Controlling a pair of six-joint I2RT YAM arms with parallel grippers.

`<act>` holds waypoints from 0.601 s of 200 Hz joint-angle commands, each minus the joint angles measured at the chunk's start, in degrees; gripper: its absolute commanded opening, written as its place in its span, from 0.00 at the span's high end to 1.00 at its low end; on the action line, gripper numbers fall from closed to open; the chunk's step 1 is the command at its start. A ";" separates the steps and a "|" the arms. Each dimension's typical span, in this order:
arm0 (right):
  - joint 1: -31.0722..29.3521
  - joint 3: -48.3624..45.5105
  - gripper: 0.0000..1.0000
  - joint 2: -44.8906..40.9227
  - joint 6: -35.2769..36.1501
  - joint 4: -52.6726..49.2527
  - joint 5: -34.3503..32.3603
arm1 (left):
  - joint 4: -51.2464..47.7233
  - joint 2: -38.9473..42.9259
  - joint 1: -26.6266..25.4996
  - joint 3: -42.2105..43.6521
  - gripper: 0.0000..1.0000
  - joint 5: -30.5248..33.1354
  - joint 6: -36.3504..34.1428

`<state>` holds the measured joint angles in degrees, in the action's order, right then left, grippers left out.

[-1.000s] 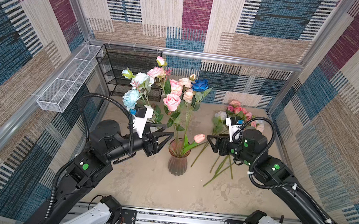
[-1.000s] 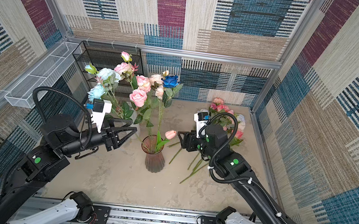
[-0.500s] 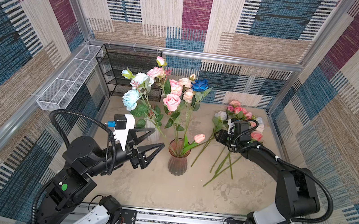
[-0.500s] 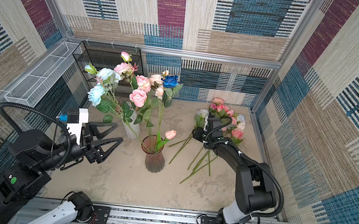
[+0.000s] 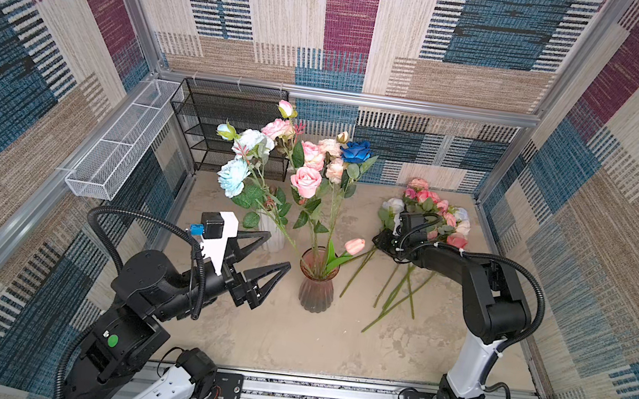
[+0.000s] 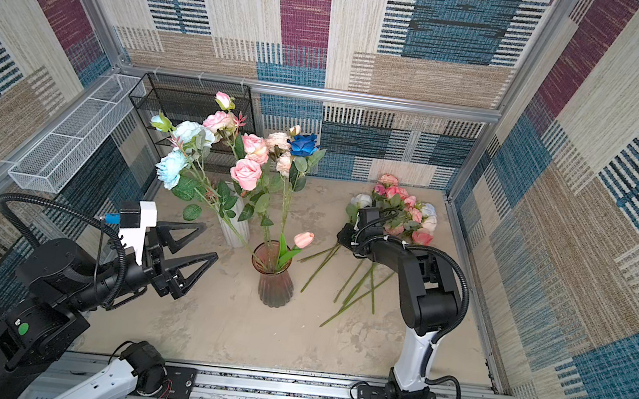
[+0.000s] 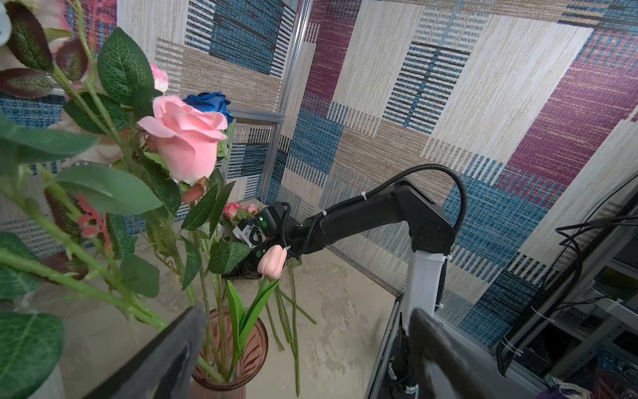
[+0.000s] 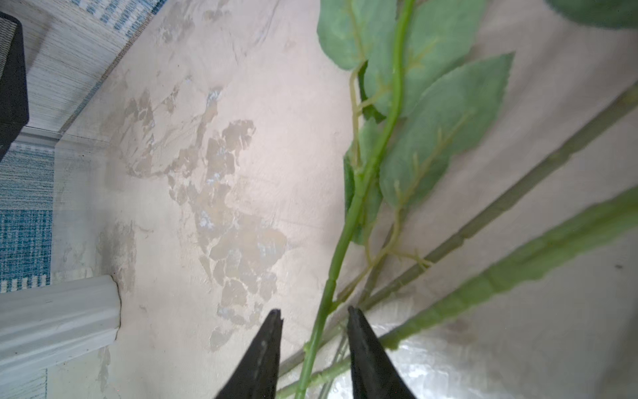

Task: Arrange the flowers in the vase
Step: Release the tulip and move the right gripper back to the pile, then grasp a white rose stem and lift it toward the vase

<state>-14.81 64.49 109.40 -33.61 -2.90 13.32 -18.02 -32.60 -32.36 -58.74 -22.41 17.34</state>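
Note:
A pink-brown glass vase (image 5: 316, 288) (image 6: 276, 283) (image 7: 238, 349) stands mid-table with a pink tulip (image 5: 354, 246) and several tall roses in it. More blooms rise from a white ribbed vase (image 5: 271, 236) behind it. Loose flowers (image 5: 429, 215) (image 6: 404, 211) lie in a pile at the right, stems (image 5: 398, 290) pointing forward. My left gripper (image 5: 278, 250) (image 6: 211, 241) (image 7: 307, 312) hovers left of the glass vase, wide open and empty. My right gripper (image 5: 381, 242) (image 6: 342, 235) (image 8: 314, 310) is low at the pile, its jaws narrowly apart on either side of a thin green stem (image 8: 362, 179).
A black wire rack (image 5: 231, 126) stands at the back left. A white mesh basket (image 5: 120, 140) hangs on the left wall. Patterned walls close in the table on three sides, and a rail (image 5: 325, 394) runs along the front.
My left gripper has drawn back from the vase and opened wide. My right arm has come down to the loose pile, and its jaws have narrowed around a stem.

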 commanded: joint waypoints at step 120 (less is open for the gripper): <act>-0.15 -3.40 1.00 -5.14 1.69 8.01 1.06 | -0.96 -1.46 0.03 -1.15 0.12 0.74 -1.41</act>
<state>-14.92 62.94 108.38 -33.34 0.14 13.43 -18.83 -33.76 -32.36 -58.92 -21.34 16.93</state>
